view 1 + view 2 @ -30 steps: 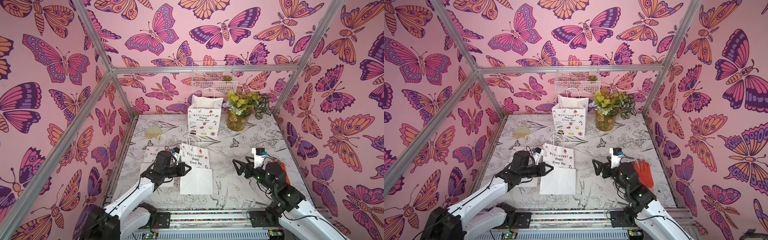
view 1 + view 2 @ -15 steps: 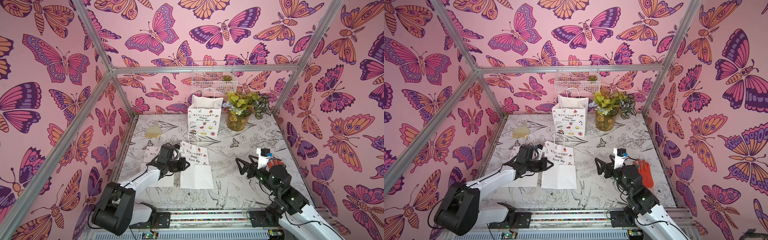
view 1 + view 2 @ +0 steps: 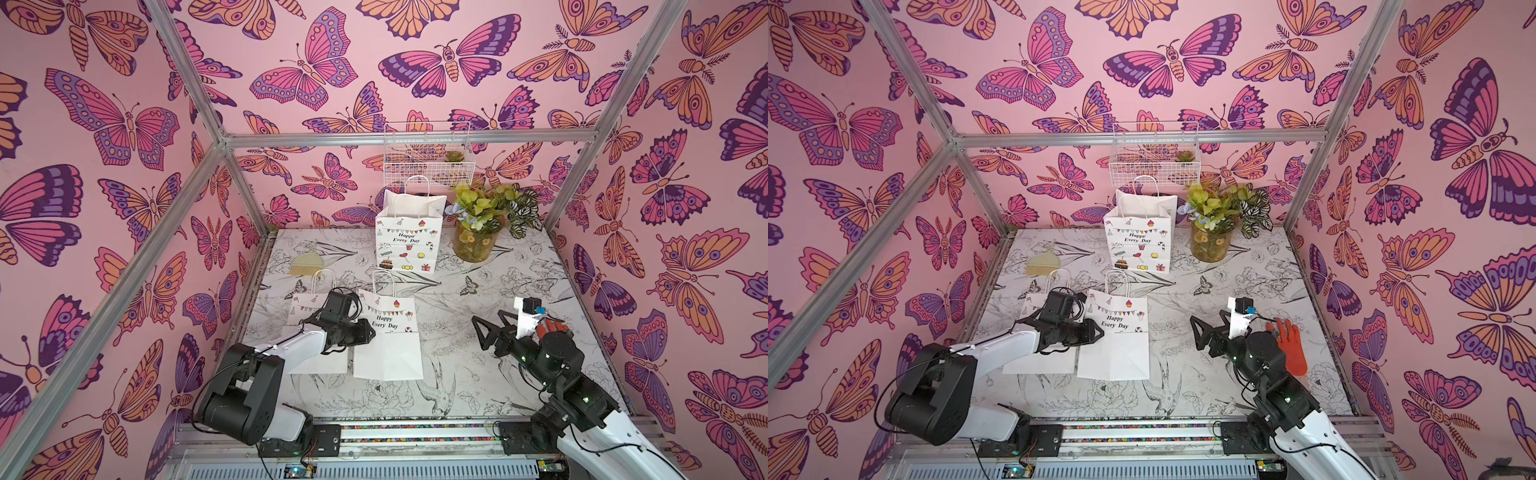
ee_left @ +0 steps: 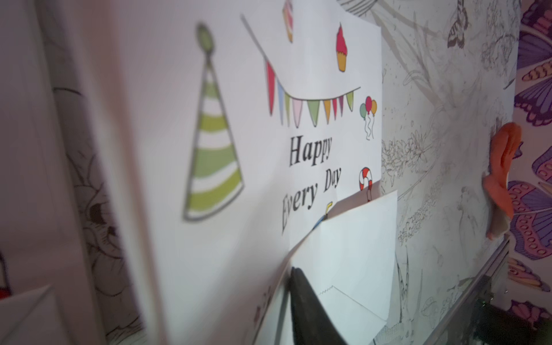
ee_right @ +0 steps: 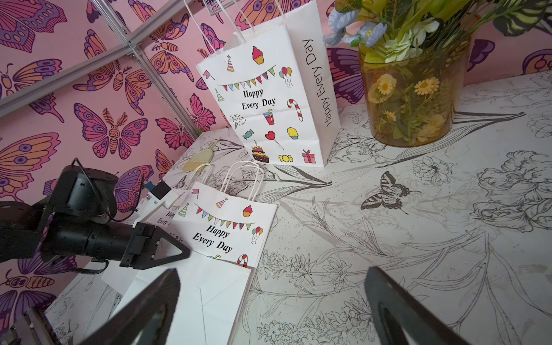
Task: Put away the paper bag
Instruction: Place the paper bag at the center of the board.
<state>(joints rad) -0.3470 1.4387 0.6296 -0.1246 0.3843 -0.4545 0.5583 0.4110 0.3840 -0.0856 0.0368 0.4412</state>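
A folded white "Happy Every Day" paper bag (image 3: 390, 345) (image 3: 1117, 349) (image 5: 227, 227) (image 4: 298, 149) lies flat at the table's front middle. A second flat bag (image 3: 322, 365) (image 3: 1038, 365) lies just left of it, partly under my left arm. A third bag (image 3: 407, 241) (image 5: 268, 98) stands open at the back. My left gripper (image 3: 370, 331) (image 3: 1100, 332) (image 5: 185, 254) rests low at the middle bag's left edge. Only one dark finger (image 4: 307, 313) shows against the paper, so its jaw gap is hidden. My right gripper (image 3: 488, 328) (image 3: 1210, 322) (image 5: 271, 271) is wide open over bare table right of that bag.
A glass vase of flowers (image 3: 476, 245) stands at the back right beside the upright bag. A white wire basket (image 3: 428, 158) hangs on the back wall above them. An orange glove (image 3: 1291, 349) lies by my right arm. A pale green brush (image 3: 305, 264) lies at the back left.
My left arm's gripper has come down at the bag's left edge. The right gripper has barely moved, still open.
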